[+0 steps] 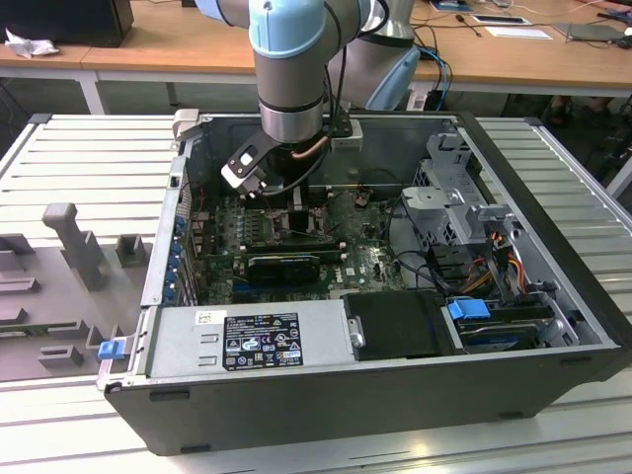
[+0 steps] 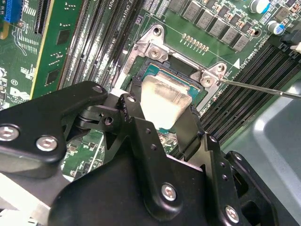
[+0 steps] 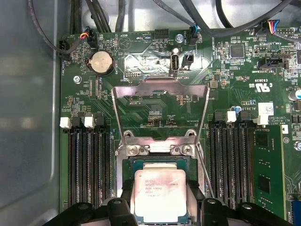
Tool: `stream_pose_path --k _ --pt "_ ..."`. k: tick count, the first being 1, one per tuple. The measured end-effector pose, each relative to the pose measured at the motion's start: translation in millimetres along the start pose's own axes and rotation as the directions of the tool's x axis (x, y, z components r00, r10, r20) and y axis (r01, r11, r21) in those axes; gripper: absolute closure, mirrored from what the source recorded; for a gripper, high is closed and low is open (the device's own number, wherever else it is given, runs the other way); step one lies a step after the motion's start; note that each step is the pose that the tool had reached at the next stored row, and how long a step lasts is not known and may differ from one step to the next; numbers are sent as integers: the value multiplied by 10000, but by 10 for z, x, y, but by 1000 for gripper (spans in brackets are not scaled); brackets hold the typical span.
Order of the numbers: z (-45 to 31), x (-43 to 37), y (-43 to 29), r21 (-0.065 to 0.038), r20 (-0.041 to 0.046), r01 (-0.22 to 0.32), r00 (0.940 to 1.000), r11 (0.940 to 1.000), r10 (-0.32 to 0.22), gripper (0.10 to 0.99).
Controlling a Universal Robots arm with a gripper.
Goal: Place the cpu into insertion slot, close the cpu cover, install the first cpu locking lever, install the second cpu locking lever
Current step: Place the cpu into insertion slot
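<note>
My hand (image 2: 163,112) gripped cpu (image 2: 162,96) by opposite edges, at slot (image 3: 124,172). Cover (image 3: 160,84) stood open, tilted up. Seated or not: couldn't tell.

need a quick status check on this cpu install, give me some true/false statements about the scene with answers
1. The cpu cover is closed over the insertion slot. False: it stands flipped open, clear of the slot.
2. The cpu sits at the insertion slot, right at the gripper. True.
3. The gripper is outside the computer case. False: it reaches down inside the open case.
4. A round coin battery sits on the motherboard. True.
</note>
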State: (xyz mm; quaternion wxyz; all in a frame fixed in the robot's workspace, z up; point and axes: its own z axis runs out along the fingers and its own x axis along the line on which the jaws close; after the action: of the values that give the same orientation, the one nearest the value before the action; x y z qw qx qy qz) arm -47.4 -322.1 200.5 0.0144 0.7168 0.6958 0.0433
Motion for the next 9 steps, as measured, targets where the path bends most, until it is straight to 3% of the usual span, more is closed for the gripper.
stream_pose_path --k 4,5,9 --pt "0 0 0 0 -1 -1 10000 10000 1 545" --pt "-4 1 0 0 0 -1 10000 10000 1 482" --pt "-41 2 3 0 1 0 10000 10000 0 482"
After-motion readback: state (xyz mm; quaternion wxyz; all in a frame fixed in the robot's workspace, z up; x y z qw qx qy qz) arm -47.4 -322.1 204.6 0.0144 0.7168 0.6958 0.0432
